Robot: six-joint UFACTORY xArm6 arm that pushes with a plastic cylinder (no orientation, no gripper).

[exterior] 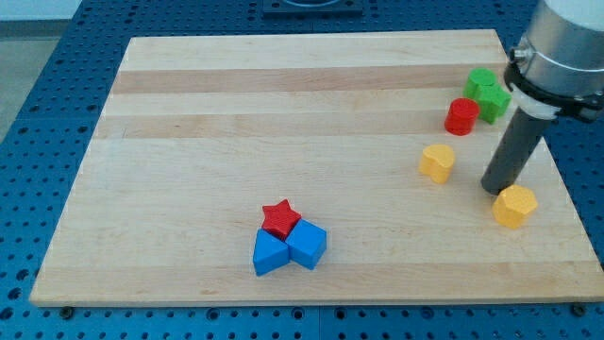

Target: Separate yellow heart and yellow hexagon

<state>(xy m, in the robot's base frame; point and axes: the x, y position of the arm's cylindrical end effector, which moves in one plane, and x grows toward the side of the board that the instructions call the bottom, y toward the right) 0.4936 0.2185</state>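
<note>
Because I end in a bare rod, I have no jaws to open or close, and what counts is where my tip (pixel 494 189) stands: low on the view's right side of the wooden board (pixel 236 113), in the gap between the two yellow blocks. The yellow hexagon (pixel 515 206) lies just beside my tip, toward the view's lower right, and looks to be touching or nearly touching it. The yellow heart (pixel 437 162) sits toward the view's left and slightly up, apart from me. So the pair already lies on opposite sides of my rod, and I judge that a push toward the lower right would carry the hexagon further from the heart, though the board's edge is close on that side.

By my count there are two yellow blocks, two green blocks (pixel 486 93) huddled at the upper right, one red cylinder (pixel 461 116) against them, one red star (pixel 280 218), and two blue blocks (pixel 289 248) pressed together under the star near the view's bottom.
</note>
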